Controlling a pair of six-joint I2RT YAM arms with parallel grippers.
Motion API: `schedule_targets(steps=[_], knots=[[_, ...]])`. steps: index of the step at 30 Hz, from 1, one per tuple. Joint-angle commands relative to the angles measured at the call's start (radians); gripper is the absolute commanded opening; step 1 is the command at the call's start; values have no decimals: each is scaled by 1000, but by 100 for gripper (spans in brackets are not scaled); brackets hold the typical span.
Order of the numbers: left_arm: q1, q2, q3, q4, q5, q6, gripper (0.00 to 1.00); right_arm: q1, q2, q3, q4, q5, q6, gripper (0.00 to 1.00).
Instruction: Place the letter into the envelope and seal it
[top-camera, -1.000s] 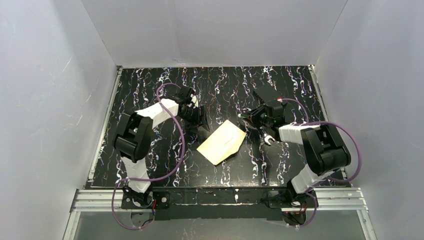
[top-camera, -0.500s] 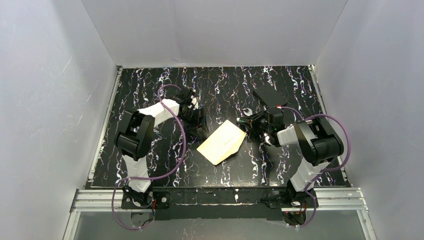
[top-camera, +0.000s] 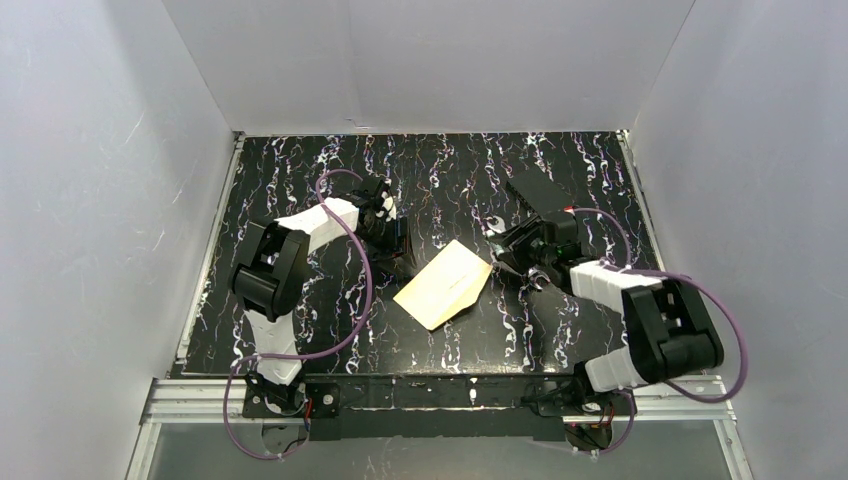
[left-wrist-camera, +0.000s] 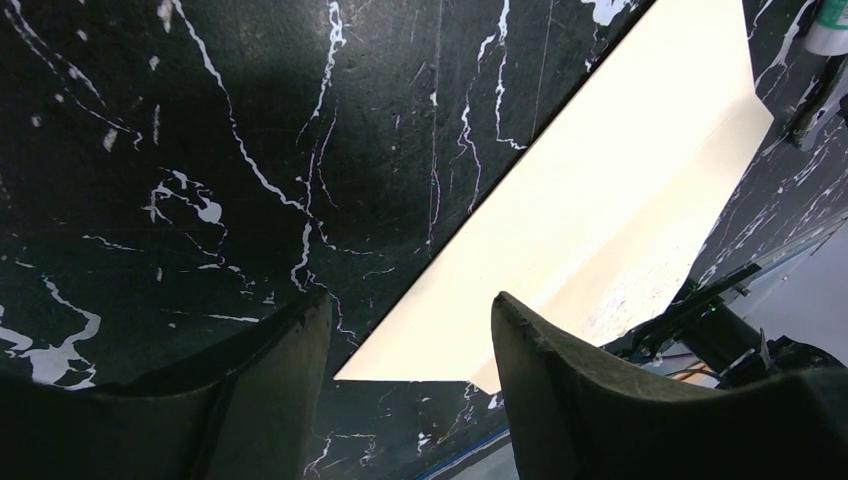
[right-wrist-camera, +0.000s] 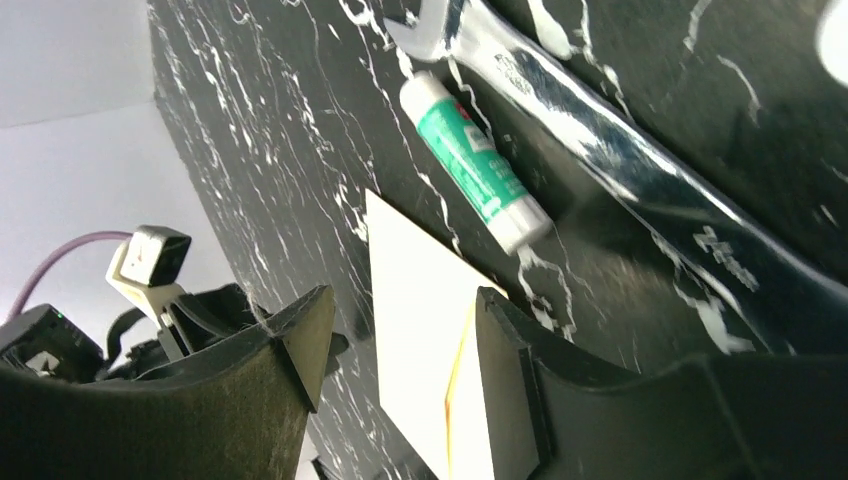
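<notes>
Envelope (top-camera: 443, 284) flat, long axis diagonal, near-left to far-right

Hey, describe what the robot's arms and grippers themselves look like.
The left arm and right arm share white shells over bulky black joints, each trailed by a looping purple cable. The left gripper and right gripper have thick matte-black fingers with blunt tips.

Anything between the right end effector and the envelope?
Nothing visible. The envelope shows directly in the open gap of the right end effector. The glue stick and the wrench lie off to one side, beyond the envelope's corner.
</notes>
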Motion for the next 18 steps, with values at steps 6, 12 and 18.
schedule_targets(steps=[6, 12, 18], knots=[[-1, 23, 21, 10, 63, 20, 52, -4, -250, 43, -523, 5, -293, 39], [-1, 21, -32, 36, 87, 1, 44, -3, -307, 4, -771, -31, -410, 18], [-5, 26, -114, 102, 219, -87, 38, 46, -239, -38, -644, -181, -410, 19]])
